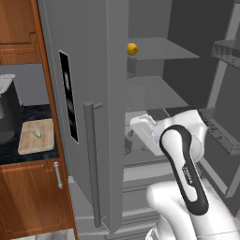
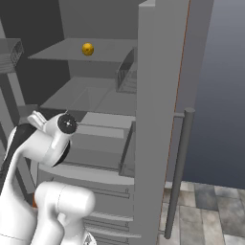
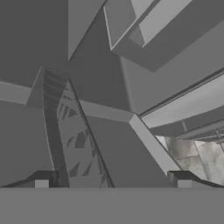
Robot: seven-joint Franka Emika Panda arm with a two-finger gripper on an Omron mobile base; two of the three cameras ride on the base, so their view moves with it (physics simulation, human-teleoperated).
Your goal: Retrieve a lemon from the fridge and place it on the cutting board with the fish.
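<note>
The grey fridge (image 1: 89, 70) stands open. A small yellow lemon (image 1: 132, 48) lies near the front edge of an upper shelf and shows again as the lemon (image 2: 87, 49) in the right base view. My gripper (image 3: 113, 180) is open and holds nothing; its fingertips (image 3: 43, 179) are wide apart and look along the fridge's lower shelves and door racks. The white hand (image 1: 143, 129) hangs in the fridge opening, well below the lemon. On the dark counter to the left lies the tan cutting board (image 1: 36, 136) with the small pale fish (image 1: 37, 133) on it.
A fridge door with a long bar handle (image 1: 91, 164) juts toward me beside the hand. Wire door racks (image 1: 227, 51) stand at the right. Wooden cabinets (image 1: 33, 197) sit under the counter, and a dark appliance (image 1: 8, 112) stands beside the board.
</note>
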